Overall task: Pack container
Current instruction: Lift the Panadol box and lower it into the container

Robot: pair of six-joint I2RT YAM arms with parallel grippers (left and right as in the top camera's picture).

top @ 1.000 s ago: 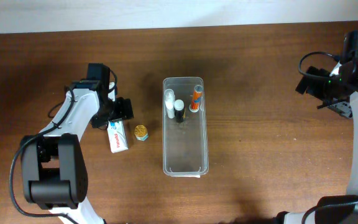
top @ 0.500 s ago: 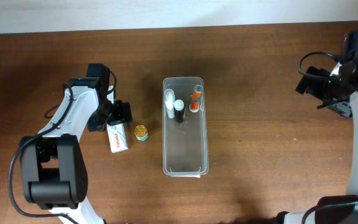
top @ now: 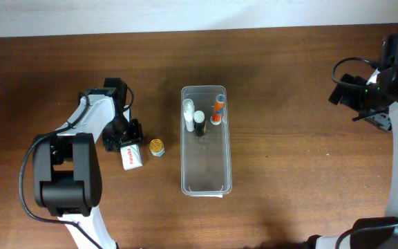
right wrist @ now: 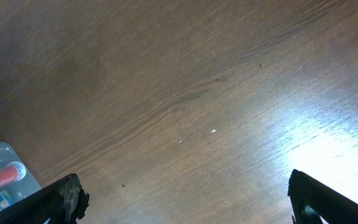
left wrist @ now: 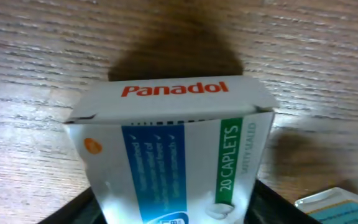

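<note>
So the whole thing hinges on the left gripper [top: 124,135] and the Panadol box [left wrist: 166,143]. The box lies flat on the tabletop [top: 289,159] right under that gripper, with its long axis running from the gripper back toward the arm's base. The wrist view shows dark fingers on either side of the box, but I honestly can't tell if they're pinching it or just straddling it.

The container [top: 206,169] is off to that gripper's right, with its long axis roughly parallel to the box. A small gold-lidded jar [top: 157,146] sits between the two. My guess is the next move is a lift and a short carry to the right, over the jar.

The left arm is way nearer. The right gripper [right wrist: 188,202] is well apart on the container's other side, spread wide and holding nothing.

Count:
- one box
- one jar
- one container
- three items standing at the container's far end: a white bottle [top: 188,113], a dark white-capped bottle [top: 199,122] and an orange tube [top: 217,109]
</note>
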